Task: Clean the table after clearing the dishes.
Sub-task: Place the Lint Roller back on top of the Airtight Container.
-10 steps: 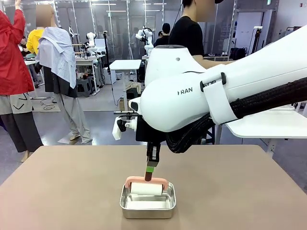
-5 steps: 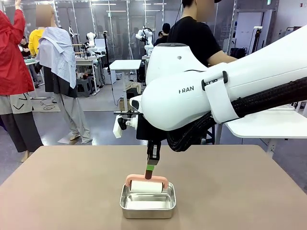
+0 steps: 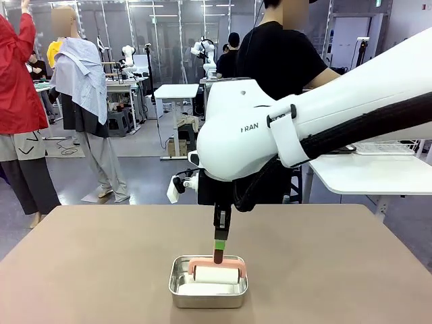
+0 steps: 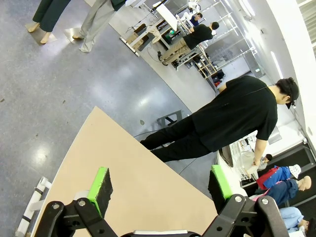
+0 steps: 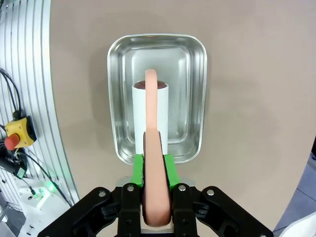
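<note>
The right gripper (image 3: 218, 251), clamped on the pink-handled white lint roller (image 3: 216, 273), has shifted rightward over the square steel pan (image 3: 207, 294), low centre on the tan table (image 3: 101, 263). Dishes gone; setting the roller down in the pan comes next. The left gripper (image 4: 160, 187) gapes empty.

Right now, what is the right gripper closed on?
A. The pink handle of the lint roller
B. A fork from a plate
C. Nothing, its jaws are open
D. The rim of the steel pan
A. In the right wrist view the right gripper has its green pads pressed on both sides of the pink handle of the lint roller, whose white roll sits over the steel pan.
</note>
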You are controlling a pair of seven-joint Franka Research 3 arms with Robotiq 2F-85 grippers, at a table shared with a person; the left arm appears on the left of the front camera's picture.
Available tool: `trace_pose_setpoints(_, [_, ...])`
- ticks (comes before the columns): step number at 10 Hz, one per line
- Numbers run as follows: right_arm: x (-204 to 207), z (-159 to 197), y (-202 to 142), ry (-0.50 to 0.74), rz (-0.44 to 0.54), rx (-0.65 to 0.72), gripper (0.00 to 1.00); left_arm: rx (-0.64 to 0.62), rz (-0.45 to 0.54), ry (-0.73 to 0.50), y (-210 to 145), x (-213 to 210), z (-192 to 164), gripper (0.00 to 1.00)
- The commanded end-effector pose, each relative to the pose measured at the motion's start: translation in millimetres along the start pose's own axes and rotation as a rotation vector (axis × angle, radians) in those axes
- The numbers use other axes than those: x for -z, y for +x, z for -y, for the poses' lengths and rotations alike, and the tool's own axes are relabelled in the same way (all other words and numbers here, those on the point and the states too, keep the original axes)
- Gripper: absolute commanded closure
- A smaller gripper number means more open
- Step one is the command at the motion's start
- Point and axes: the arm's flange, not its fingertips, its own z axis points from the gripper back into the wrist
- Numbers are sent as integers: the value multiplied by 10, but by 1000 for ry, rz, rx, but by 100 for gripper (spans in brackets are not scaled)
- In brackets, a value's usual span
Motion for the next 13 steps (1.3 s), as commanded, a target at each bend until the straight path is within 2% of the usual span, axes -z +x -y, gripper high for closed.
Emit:
trace_pose_setpoints(1, [-1, 62, 90, -7, 6, 21, 80, -4, -5, 12, 4, -20, 12, 0])
trace_pose_setpoints(9, [377, 594, 264, 45, -34, 4, 80, -4, -5, 12, 4, -20, 12, 0])
trace_pose_setpoints(11, [406, 623, 234, 40, -50, 11, 80, -4, -5, 12, 4, -20, 12, 0])
trace_pose_setpoints(13, [464, 648, 234, 34, -65, 7, 58, -4, -5, 12, 4, -20, 12, 0])
